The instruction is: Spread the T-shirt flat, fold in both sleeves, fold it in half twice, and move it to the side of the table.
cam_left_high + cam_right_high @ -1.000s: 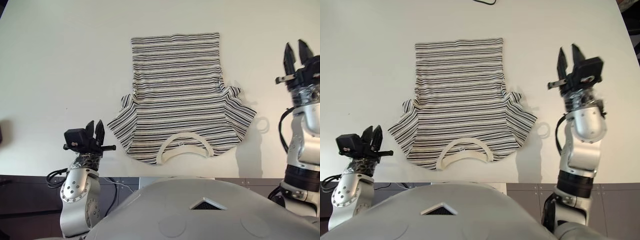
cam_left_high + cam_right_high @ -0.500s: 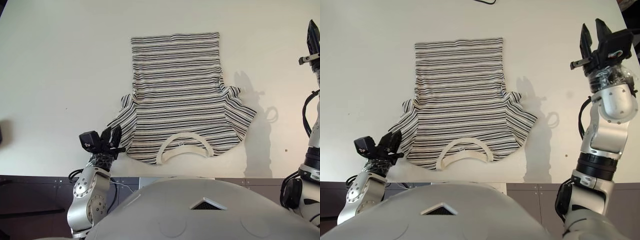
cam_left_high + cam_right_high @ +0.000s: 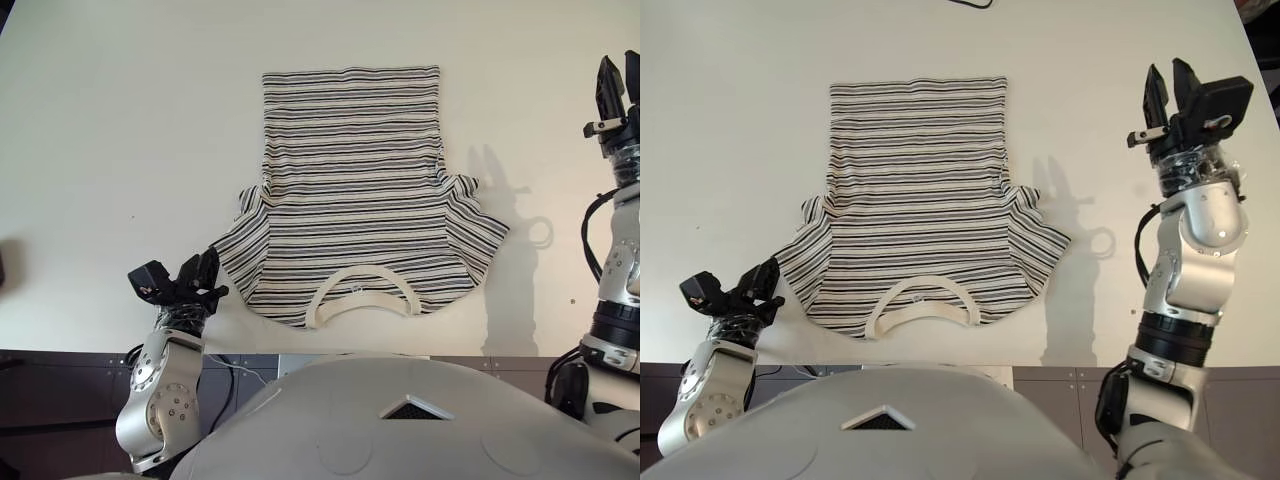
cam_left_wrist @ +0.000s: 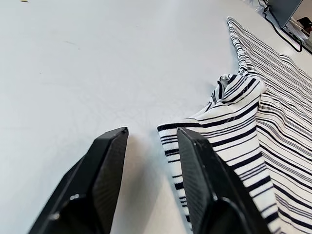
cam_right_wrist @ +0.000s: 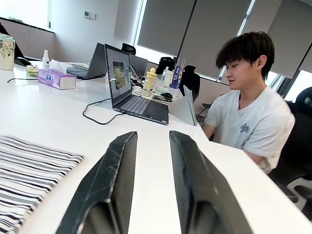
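Black-and-white striped T-shirt (image 3: 350,190) is lying spread; left gripper (image 3: 203,268) is gaping beside its sleeve (image 4: 219,122) to fold, right gripper (image 3: 1168,78) hovering open.

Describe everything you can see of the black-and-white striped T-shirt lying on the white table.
The black-and-white striped cloth T-shirt lies spread flat on the white table, its cream ribbed neckband nearest the robot and its straight hem farthest away. Both short sleeves fan outward, unfolded: the left sleeve and the right sleeve, each puckered at the armpit. The open left pincer sits at the left sleeve's edge; whether it touches the cloth is unclear.
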Controlling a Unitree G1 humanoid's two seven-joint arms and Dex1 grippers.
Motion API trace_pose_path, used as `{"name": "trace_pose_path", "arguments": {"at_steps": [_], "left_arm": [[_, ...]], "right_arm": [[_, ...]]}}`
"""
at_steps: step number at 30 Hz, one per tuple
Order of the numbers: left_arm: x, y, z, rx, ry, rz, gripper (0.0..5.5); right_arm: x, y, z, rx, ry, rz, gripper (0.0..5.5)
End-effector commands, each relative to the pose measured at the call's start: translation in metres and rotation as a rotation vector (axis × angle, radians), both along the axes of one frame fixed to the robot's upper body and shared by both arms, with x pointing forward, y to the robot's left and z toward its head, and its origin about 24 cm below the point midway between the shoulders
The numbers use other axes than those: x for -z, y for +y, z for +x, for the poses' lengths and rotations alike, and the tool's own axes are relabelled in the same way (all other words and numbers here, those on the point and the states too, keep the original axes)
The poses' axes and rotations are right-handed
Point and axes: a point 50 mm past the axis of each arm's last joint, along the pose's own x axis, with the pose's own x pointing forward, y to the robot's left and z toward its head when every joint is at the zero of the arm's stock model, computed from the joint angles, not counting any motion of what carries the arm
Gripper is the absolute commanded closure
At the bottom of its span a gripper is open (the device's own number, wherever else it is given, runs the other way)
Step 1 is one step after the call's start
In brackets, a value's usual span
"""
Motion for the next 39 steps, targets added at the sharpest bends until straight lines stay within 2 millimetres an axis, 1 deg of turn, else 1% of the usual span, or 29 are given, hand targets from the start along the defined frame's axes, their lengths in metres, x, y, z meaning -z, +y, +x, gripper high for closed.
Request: {"name": "trace_pose_path", "arguments": {"at_steps": [1, 3, 5, 7, 9, 12, 13, 14, 15, 17, 19, 24, 27, 30, 31, 33, 36, 39], "left_arm": [[0.009, 0.0, 0.0, -0.021, 0.033, -0.04, 3.65], [0.011, 0.0, -0.002, -0.03, 0.039, -0.064, 3.65], [0.014, 0.001, -0.002, -0.03, 0.044, -0.087, 3.65], [0.014, -0.003, -0.001, 0.02, 0.046, -0.097, 3.65], [0.015, -0.008, -0.002, 0.093, 0.062, -0.071, 3.9], [0.015, -0.011, 0.0, 0.173, 0.076, -0.035, 4.42], [0.015, -0.012, 0.001, 0.181, 0.073, -0.034, 4.51], [0.015, -0.011, 0.002, 0.185, 0.07, -0.032, 4.84], [0.014, -0.01, 0.003, 0.182, 0.069, -0.022, 4.96], [0.013, -0.003, 0.005, 0.15, 0.061, 0.002, 5.33], [0.008, 0.003, 0.008, 0.129, 0.044, 0.013, 5.33], [-0.002, 0.012, 0.013, 0.138, 0.015, 0.038, 5.33], [-0.01, 0.012, 0.019, 0.178, -0.018, 0.069, 5.33], [-0.027, 0.002, 0.029, 0.268, -0.095, 0.13, 5.33], [-0.034, -0.004, 0.032, 0.323, -0.119, 0.166, 5.33], [-0.041, -0.015, 0.033, 0.424, -0.143, 0.228, 5.33], [-0.044, -0.028, 0.032, 0.547, -0.148, 0.299, 5.33], [-0.04, -0.033, 0.028, 0.606, -0.114, 0.316, 5.33]], "right_arm": [[0.03, 0.034, -0.027, -0.067, 0.126, 0.21, 4.29], [0.037, 0.043, -0.037, -0.082, 0.161, 0.221, 4.29], [0.038, 0.042, -0.038, -0.072, 0.169, 0.205, 4.29], [0.035, 0.037, -0.033, -0.051, 0.159, 0.188, 4.29], [0.033, 0.032, -0.029, -0.037, 0.15, 0.178, 4.29], [0.032, 0.031, -0.027, -0.029, 0.145, 0.173, 4.29], [0.032, 0.032, -0.027, -0.028, 0.144, 0.174, 4.29], [0.033, 0.033, -0.027, -0.027, 0.143, 0.174, 4.29], [0.033, 0.033, -0.027, -0.027, 0.142, 0.174, 4.29], [0.033, 0.033, -0.027, -0.023, 0.139, 0.165, 4.29], [0.034, 0.033, -0.028, -0.013, 0.139, 0.154, 4.29], [0.037, 0.035, -0.029, 0.004, 0.137, 0.143, 4.29], [0.039, 0.037, -0.029, 0.006, 0.138, 0.137, 4.29], [0.041, 0.038, -0.029, 0.01, 0.144, 0.133, 4.29], [0.042, 0.038, -0.029, 0.011, 0.15, 0.131, 4.29], [0.044, 0.04, -0.03, 0.007, 0.156, 0.126, 4.29], [0.047, 0.042, -0.031, 0.002, 0.164, 0.127, 4.29], [0.049, 0.044, -0.032, -0.005, 0.172, 0.129, 4.29]]}}
